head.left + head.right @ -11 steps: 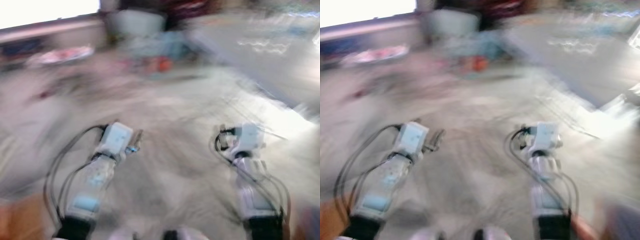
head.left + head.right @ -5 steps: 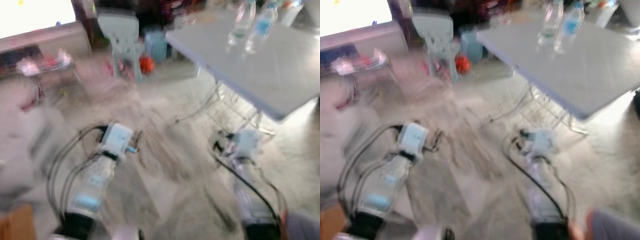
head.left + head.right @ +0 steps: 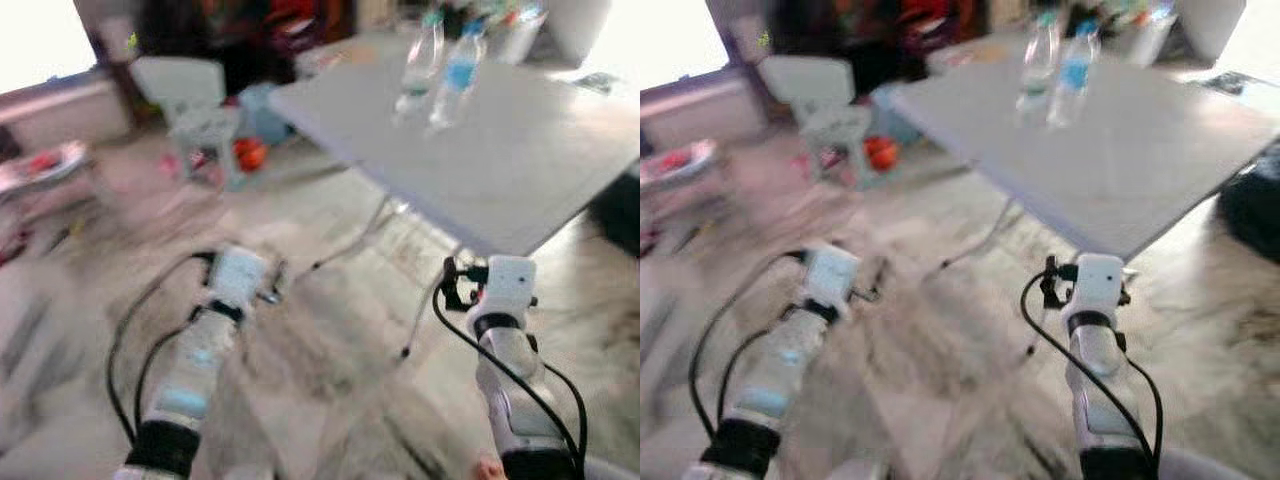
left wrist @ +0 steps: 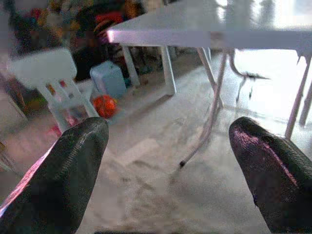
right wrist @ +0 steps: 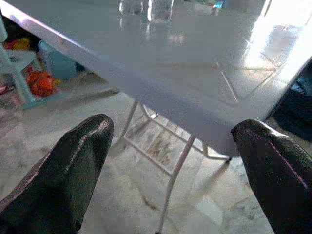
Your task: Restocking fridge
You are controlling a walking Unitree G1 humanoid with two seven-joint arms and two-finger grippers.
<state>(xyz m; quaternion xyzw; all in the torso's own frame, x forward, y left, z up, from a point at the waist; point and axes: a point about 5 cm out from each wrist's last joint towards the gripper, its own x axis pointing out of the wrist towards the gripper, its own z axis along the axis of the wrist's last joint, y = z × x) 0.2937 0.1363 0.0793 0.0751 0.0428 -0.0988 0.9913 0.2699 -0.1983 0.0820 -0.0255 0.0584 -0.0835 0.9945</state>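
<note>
Two bottles (image 3: 440, 70) are standing side by side at the upper centre of the left eye frame, on the far part of a grey surface (image 3: 520, 170) that is filling the upper right. They are blurred; one is showing a blue label.

The left end effector (image 4: 168, 146) is hanging over bare floor (image 3: 330, 340) at lower left, its fingers (image 4: 73, 161) spread wide with nothing between them. The right end effector (image 5: 170, 146) is hanging at lower right, just short of the surface's near corner, its fingers (image 5: 273, 165) also spread wide and empty. A pale chair (image 3: 190, 95) is standing at upper left beside a blue bin (image 3: 260, 105).

The bottles are probably light plastic with smooth, slippery, slightly yielding walls, and tall enough to tip easily. Taking one around the middle of its body, near the label, with moderate squeeze seems safest; the close neighbour is leaving little room for a finger between them.
</note>
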